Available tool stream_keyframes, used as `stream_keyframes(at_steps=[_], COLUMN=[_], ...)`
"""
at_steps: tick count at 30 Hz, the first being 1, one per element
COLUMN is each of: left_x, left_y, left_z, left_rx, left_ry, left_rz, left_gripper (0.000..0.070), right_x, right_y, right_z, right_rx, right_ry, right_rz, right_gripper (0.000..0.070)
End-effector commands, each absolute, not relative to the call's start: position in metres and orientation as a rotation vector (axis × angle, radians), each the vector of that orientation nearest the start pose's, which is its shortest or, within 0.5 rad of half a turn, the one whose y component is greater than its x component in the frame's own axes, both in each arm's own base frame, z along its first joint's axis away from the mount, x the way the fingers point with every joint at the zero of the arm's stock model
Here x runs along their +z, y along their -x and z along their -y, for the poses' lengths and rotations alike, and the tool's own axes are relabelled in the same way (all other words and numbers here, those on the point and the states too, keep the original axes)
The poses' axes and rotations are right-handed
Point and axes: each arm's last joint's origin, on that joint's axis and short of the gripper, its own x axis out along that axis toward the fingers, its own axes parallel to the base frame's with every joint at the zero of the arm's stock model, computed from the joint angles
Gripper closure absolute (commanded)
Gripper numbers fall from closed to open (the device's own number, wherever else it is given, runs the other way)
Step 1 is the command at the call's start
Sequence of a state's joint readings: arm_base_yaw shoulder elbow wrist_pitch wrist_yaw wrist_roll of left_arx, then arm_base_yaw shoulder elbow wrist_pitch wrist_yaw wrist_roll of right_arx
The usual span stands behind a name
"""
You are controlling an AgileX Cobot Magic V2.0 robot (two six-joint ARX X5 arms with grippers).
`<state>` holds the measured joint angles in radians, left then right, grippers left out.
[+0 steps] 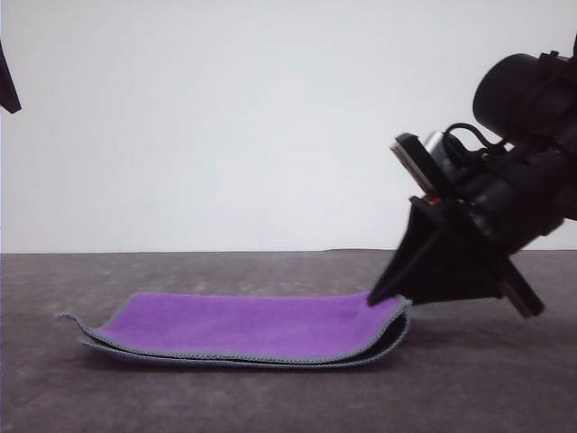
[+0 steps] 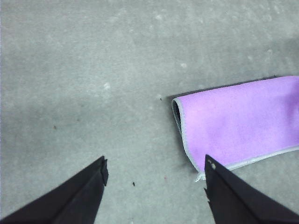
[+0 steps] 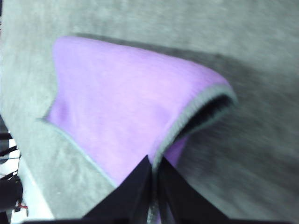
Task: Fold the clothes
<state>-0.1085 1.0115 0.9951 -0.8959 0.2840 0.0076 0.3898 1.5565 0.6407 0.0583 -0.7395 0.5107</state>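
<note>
Your right gripper [image 1: 374, 299] is pinching the pale grey stitched edge of the small square soft cloth [image 1: 243, 327], purple face up, with its black fingers [image 3: 140, 186] pressed together on the hem. That cloth lies folded over on the rough grey table [image 1: 487, 388], two layers showing from the front, and it stretches away from the right gripper's tips toward your left side. At the pinched corner the top layer is lifted a little, so a dark gap opens between the layers [image 3: 212, 105]. Your left gripper [image 2: 154, 173] hangs above the table with its jaws spread wide apart and nothing between them. The cloth's far end [image 2: 233, 123] lies well below the left fingertips [image 2: 212, 170].
</note>
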Motion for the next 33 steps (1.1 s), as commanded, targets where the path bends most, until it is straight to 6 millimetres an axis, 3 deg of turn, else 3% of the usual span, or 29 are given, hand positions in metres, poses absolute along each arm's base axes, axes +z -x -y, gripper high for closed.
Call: stream_keyframes(at_steps=[1, 11, 21, 27, 33], left_x=[0.31, 0.31, 0.311, 0.311, 0.311], left_y=[-0.184, -0.184, -0.186, -0.186, -0.186], left_z=[0.028, 0.028, 0.028, 0.028, 0.028], left_rx=[-0.362, -0.356, -0.357, -0.357, -0.358], left_ry=[0.08, 0.091, 0.089, 0.089, 0.089], left_rz=[-0.907, -0.906, -0.887, -0.886, -0.886], left_gripper=[0.0301, 0.0301, 0.0301, 0.0301, 0.0301], right_x=[0.143, 0.161, 0.164, 0.163, 0.161], right_y=[-0.245, -0.243, -0.26, -0.268, -0.267], right_z=[-0.131, -0.186, -0.245, -0.261, -0.264], right_rx=[0.844, 0.987, 1.087, 1.098, 1.089], right_ry=[-0.6, -0.582, -0.543, -0.55, -0.541], right_rz=[-1.141, -1.1, -1.125, -1.134, -1.131], right_gripper=[0.0696, 0.0696, 0.0696, 0.0696, 0.0693])
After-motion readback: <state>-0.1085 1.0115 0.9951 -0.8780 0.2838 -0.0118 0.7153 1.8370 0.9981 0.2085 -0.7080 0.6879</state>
